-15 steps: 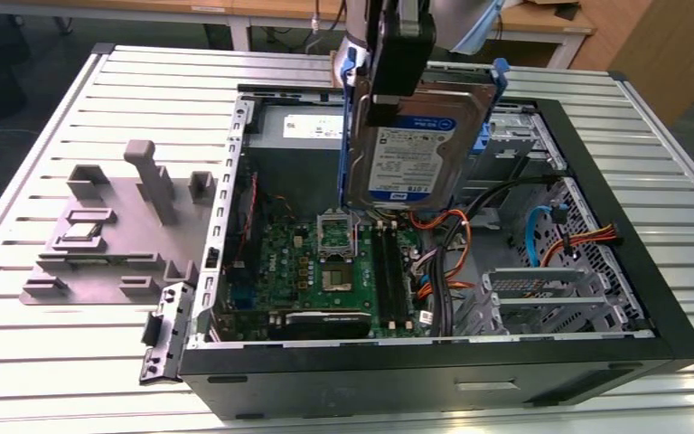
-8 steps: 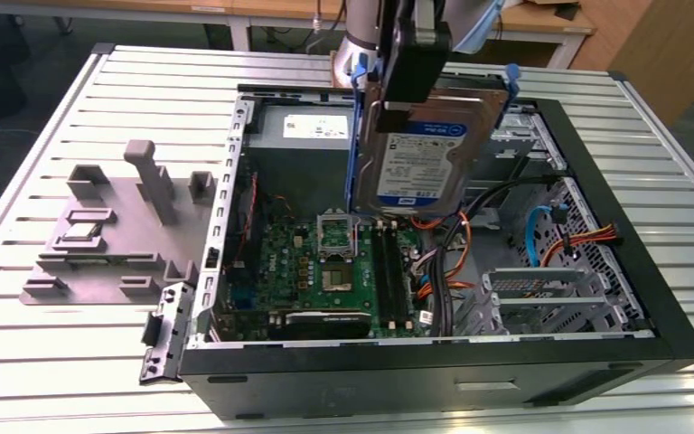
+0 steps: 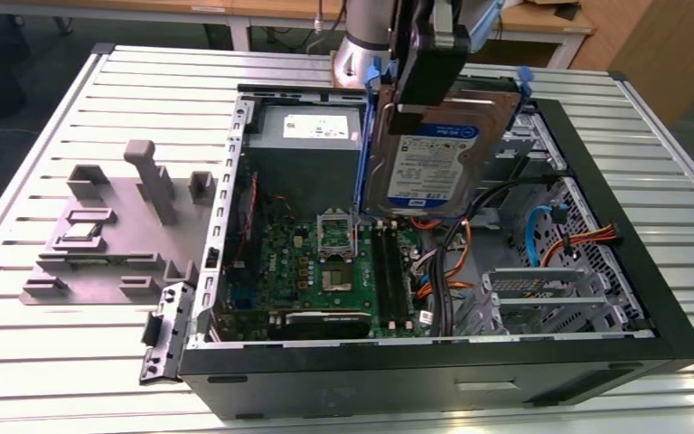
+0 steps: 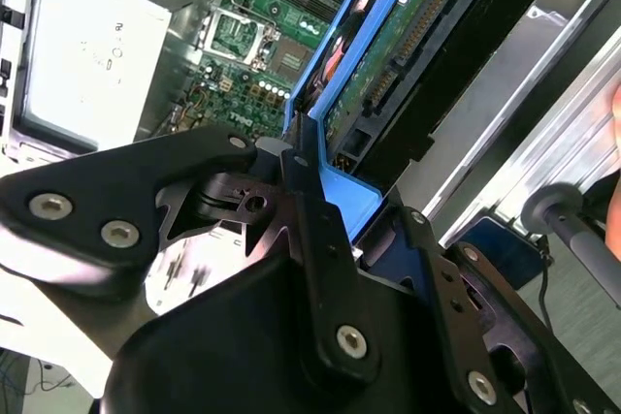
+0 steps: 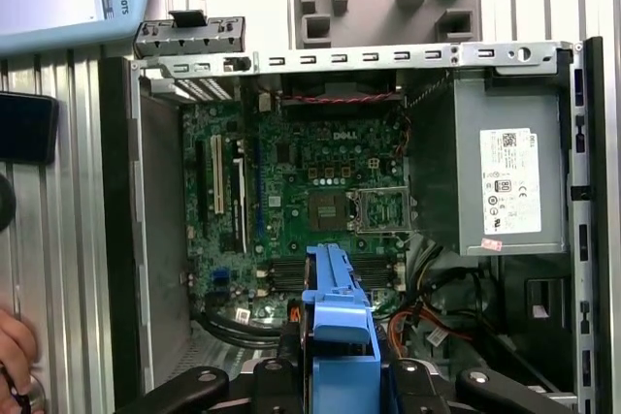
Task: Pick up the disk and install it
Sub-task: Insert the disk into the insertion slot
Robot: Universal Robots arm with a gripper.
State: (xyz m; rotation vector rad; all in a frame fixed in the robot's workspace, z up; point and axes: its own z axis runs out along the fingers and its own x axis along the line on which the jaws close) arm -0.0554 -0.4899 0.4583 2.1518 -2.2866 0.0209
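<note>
The disk (image 3: 426, 167), a silver-grey hard drive with a white-and-blue label in a blue plastic carrier, hangs on edge and slightly tilted above the open computer case (image 3: 444, 360). It is over the motherboard's far right part, beside the power supply. My gripper (image 3: 426, 70) is shut on its upper end from above. In the second wrist view the disk (image 4: 417, 55) shows its circuit-board underside and connector, clamped between the black fingers (image 4: 309, 203). In the first wrist view the carrier's blue edge (image 5: 336, 309) sticks out from the gripper (image 5: 336, 375) over the case.
Inside the case are the green motherboard (image 3: 323, 264), the grey power supply (image 3: 304, 136) and a metal drive bay (image 3: 540, 298) with loose cables. A grey plastic fixture (image 3: 118, 226) stands on the slatted table at the exterior view's left. A person's hand (image 5: 14, 358) is near the case.
</note>
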